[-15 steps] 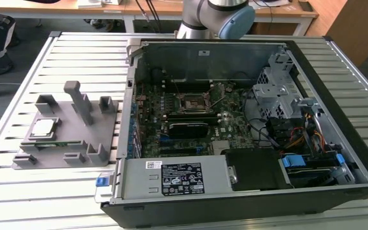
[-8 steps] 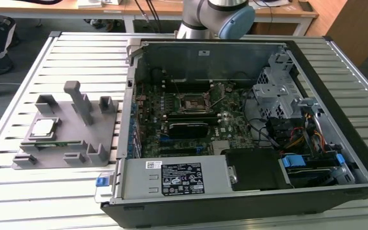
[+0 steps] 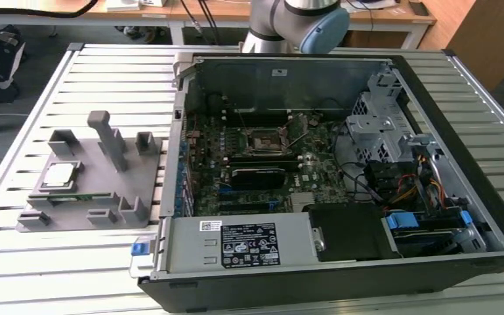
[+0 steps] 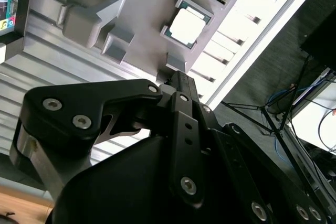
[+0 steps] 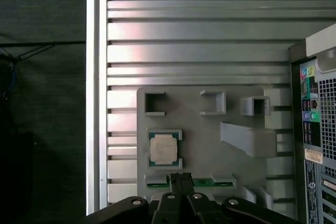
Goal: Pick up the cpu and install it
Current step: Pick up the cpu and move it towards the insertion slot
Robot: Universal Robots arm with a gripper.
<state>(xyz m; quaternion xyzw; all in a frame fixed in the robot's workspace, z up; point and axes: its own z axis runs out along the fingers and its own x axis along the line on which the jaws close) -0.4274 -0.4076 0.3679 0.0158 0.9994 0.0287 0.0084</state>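
- In the exterior view, the grey holder (image 3: 90,178) rests on the slatted metal desk (image 3: 24,262). The cpu (image 3: 60,174) lies flat in a square recess of the holder, silver top up. A green memory stick (image 3: 73,197) stands on edge in a slot just beside it.
- The first wrist view looks straight down on the holder. The gripper (image 5: 180,178) has its fingertips pressed together with nothing between them. It is high up near the cpu's side of the holder, apart from the cpu.
- The second wrist view looks past the gripper's black body, its closed tip pointing toward the cpu without touching it.
- To the exterior view's right of the holder, just beside it, stands the open computer case (image 3: 497,216) with its motherboard socket (image 3: 264,139). The robot arm (image 3: 291,20) rises behind the case.
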